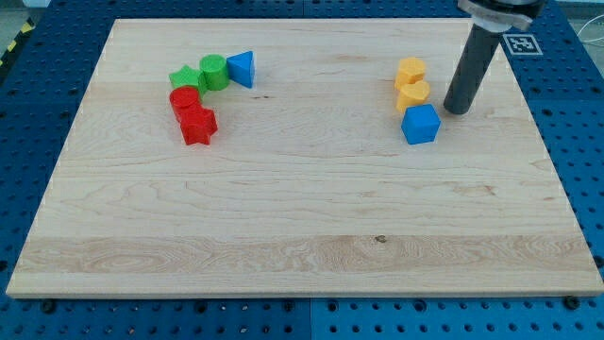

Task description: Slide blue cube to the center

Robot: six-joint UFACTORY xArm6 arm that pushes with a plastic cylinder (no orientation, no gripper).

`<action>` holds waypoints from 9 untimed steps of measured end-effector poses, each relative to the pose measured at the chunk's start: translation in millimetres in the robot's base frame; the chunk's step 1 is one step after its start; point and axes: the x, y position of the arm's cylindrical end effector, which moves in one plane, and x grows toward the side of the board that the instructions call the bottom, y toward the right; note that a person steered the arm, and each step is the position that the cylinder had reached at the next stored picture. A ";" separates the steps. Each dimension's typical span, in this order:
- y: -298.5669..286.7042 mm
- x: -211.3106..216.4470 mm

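The blue cube (pixel 421 124) is seen on the view's right half of the tabletop (pixel 302 236), well apart from the centre. It is judged light, rigid and easily slid (prone to turning if struck off-centre), so its right face should be pushed squarely. Two yellow blocks (pixel 411 83) are stacked just above it, the lower one touching or nearly so. My tip (pixel 457 110) rests just beside the cube's upper right; no hand is fitted. Red, green and blue blocks (pixel 206 90) are clustered at upper left

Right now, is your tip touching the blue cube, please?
Apart: the camera view shows bare wood between my tip and the blue cube, just up-right of it.
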 end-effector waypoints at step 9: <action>-80.9 26.6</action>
